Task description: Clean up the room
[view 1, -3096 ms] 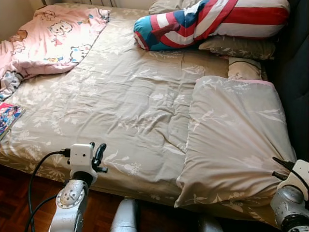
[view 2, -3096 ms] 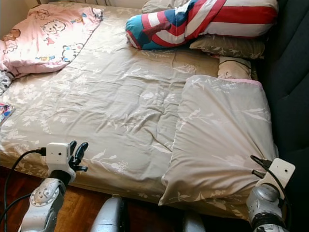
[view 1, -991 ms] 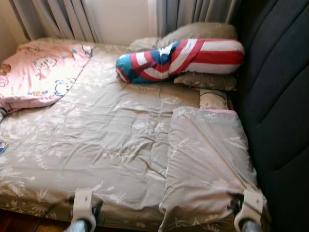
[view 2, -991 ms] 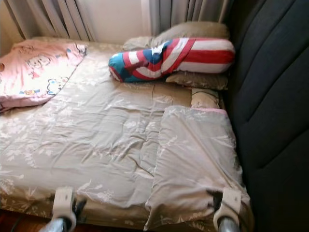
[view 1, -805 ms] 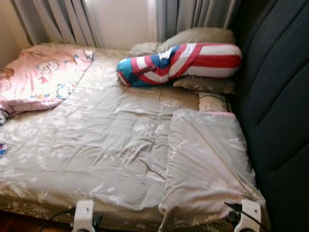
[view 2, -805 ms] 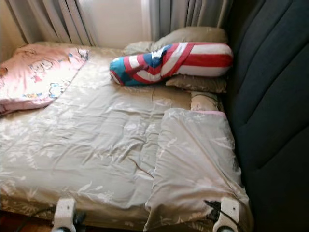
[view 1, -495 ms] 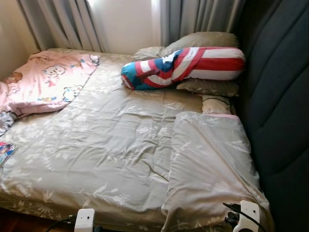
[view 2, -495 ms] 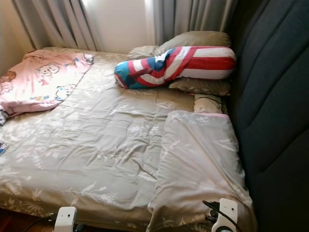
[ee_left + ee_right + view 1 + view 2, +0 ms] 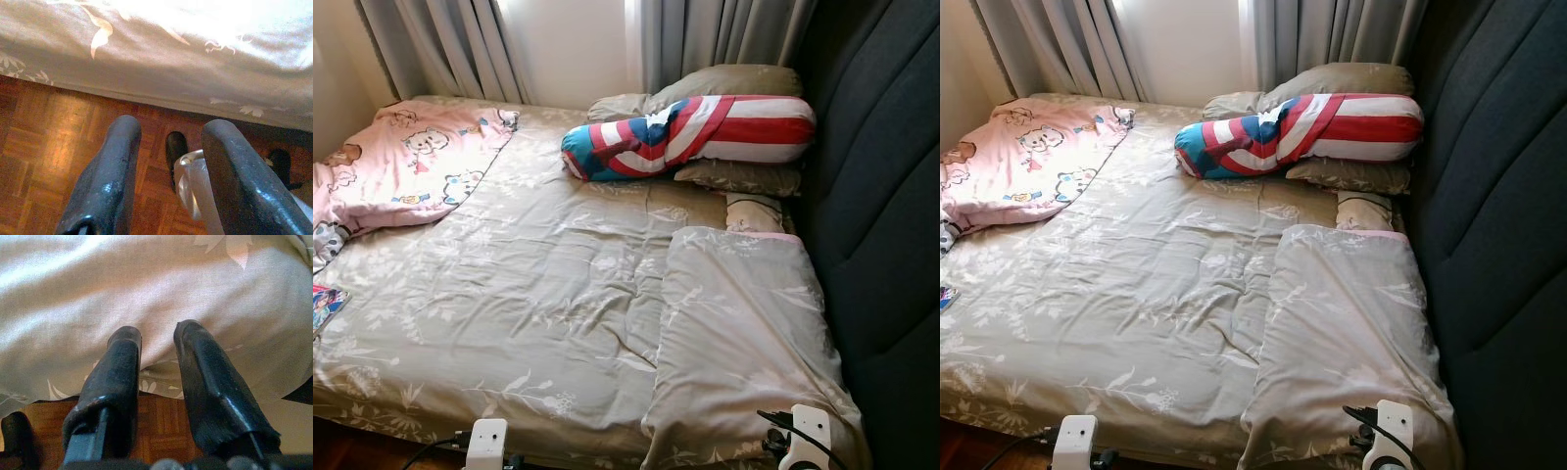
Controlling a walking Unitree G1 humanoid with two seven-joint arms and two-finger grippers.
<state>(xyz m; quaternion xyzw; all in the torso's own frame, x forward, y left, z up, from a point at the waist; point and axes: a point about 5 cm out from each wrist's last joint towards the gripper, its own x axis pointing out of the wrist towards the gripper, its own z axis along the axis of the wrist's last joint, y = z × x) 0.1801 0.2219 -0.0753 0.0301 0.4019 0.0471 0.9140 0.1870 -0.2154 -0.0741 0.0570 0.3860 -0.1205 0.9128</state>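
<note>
Facing soft, light folded duvet (image 9: pixel 744 333) near right | we'd pinch its near hem | right gripper (image 9: pixel 156 340), left gripper (image 9: pixel 168 132) both parted, empty

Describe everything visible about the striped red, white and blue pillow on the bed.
The striped pillow is a long soft roll, red and white at the headboard end, blue and teal with a white star at the other. It lies across the head of the bed, resting on beige pillows beneath and behind it. Neither tool is near it.
</note>
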